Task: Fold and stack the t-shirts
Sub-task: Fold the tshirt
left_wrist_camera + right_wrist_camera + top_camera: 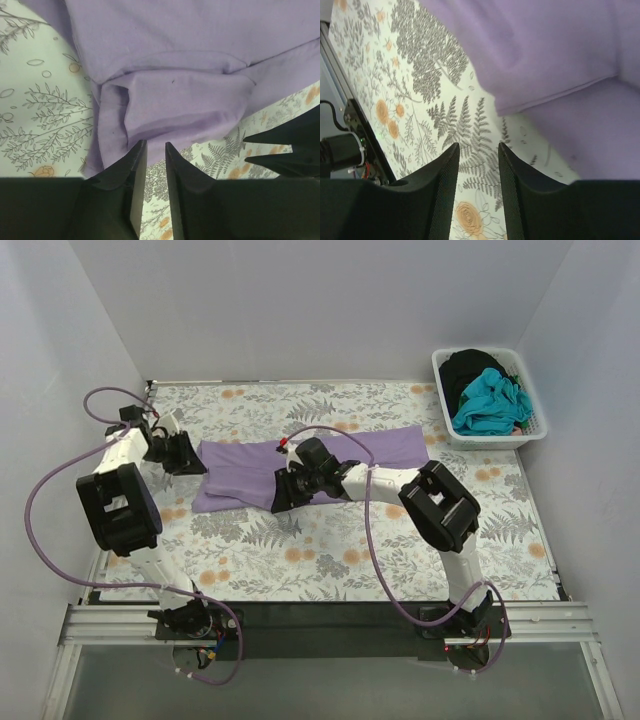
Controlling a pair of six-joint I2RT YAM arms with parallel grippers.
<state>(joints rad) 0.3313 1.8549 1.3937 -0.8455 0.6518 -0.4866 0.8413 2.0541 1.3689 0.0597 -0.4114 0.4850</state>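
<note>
Lavender cotton: 1 large short-sleeved purple shirt (235,475) lies spread across the middle of the desk (300,550), nearer the far edge than the near one. Its long side runs left to right. It is partly doubled over, with a folded edge and 2 layers showing in the right wrist view.

Desk covered in a floral cloth (250,540), grey ferns and orange blooms.

Left hand (155,145): above the shirt's left end. Its 2 fingers are almost together, with a thin slit between them showing purple and floral cloth. Nothing pinched. A bunched fold of sleeve sits just past the tips, and the left fingertip hovers above the cloth.

Right hand (478,146): at the shirt's near edge, about mid-length. Fingers parted wider than the left's, with fern print between them. Nothing pinched. The shirt hem lies just beyond the tips; cannot tell if they touch it.

Far right corner of the desk: white slatted basket (500,441). It holds a crumpled teal shirt (490,400) toward its near side and a black shirt (465,368) toward its far side, the 2 touching. Basket well apart from the purple shirt.

Purple cables (45,480) loop off both arms.
</note>
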